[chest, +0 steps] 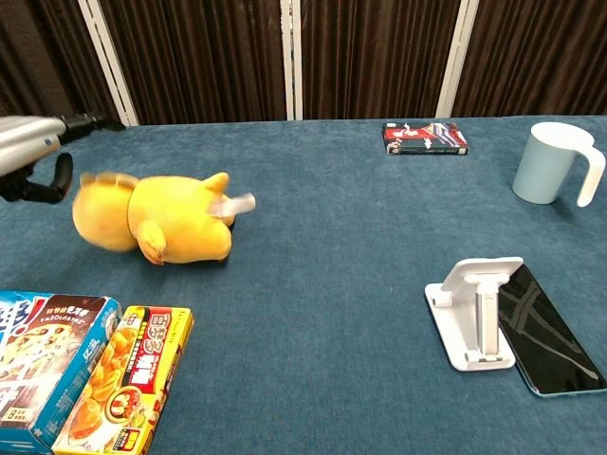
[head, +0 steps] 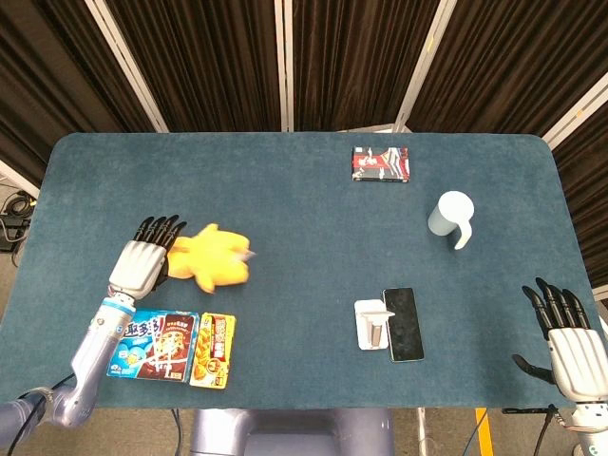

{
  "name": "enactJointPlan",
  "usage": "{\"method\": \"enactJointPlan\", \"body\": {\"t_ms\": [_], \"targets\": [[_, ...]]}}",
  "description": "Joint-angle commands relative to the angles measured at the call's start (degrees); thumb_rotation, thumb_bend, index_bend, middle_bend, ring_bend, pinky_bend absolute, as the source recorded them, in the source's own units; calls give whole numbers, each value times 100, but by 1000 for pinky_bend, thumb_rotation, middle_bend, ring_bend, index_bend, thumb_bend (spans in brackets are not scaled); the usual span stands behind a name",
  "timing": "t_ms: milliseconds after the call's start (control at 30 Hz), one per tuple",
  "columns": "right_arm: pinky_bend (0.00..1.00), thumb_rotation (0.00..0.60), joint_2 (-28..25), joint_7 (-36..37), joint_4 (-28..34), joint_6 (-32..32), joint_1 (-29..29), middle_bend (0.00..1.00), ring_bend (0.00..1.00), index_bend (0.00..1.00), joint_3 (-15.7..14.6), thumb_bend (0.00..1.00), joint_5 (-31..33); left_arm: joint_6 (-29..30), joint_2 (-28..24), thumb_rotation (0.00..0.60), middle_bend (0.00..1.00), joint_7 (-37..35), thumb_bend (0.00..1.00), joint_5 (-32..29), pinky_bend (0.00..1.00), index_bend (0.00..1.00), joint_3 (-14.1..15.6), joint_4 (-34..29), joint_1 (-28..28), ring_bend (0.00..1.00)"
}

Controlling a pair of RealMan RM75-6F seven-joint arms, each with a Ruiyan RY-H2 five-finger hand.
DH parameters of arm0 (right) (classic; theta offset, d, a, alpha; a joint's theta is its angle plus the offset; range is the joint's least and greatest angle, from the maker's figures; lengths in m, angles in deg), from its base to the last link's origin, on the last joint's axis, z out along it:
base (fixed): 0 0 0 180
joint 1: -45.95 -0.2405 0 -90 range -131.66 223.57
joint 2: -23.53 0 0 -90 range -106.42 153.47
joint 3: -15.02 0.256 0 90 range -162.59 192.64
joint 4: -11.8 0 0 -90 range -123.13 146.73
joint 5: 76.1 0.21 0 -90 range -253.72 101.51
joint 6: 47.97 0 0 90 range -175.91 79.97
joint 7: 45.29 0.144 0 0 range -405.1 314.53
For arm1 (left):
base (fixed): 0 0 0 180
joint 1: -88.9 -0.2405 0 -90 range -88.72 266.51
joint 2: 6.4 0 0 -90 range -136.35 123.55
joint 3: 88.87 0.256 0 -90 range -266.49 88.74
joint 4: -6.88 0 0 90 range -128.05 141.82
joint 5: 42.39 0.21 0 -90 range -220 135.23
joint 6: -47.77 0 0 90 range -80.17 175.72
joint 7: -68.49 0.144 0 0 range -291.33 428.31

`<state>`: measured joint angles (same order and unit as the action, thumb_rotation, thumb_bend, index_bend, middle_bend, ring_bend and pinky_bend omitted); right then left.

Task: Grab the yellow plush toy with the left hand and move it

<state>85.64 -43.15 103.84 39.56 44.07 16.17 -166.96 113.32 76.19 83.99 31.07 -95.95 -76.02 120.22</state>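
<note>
The yellow plush toy [head: 214, 258] lies on its side on the left part of the blue table [head: 304, 218], slightly blurred. In the chest view the yellow plush toy [chest: 156, 223] shows free of any grip. My left hand [head: 144, 266] hovers just left of it with fingers stretched out and nothing in it; the chest view shows the left hand [chest: 33, 152] at the far left edge, raised and apart from the toy. My right hand [head: 570, 337] stays over the table's near right corner, fingers spread, holding nothing.
Two snack boxes [head: 152, 344] [head: 213, 351] lie at the near left edge, just in front of the toy. A phone stand [head: 372, 323] and a phone [head: 404, 324] sit right of centre. A pale mug [head: 451, 217] and a red packet [head: 381, 163] stand further back.
</note>
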Motion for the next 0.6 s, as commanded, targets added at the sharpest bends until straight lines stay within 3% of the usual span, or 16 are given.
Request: {"method": "enactJointPlan", "body": {"t_ms": [33,200,500,533,600], "targets": [[0,600,1,-6,0,3,1,0,0,0,-3,157,-7,381,-250,600,0,-207,1000,322,0,0,56,-335,-204,0],[0,600,-3,-14,11,24,8,0,0,0,-2,157,-14,1062,-476,600,0,-302,1000,688,0,0,337,-629,-686,0],[0,600,1,-34,19,35,5,0,0,0,12,157,-8,2074,-502,600,0,-166,1000,993,0,0,759,-514,-1547,0],[0,600,1,-40,26,43,7,0,0,0,13,157,-14,2187,-508,600,0,-187,975,1007,0,0,780,-499,-1648,0],[0,600,-2,-47,37,58,12,0,0,0,11,157,-25,2345,-504,600,0,-218,823,1015,0,0,798,-478,-1786,0]]}}
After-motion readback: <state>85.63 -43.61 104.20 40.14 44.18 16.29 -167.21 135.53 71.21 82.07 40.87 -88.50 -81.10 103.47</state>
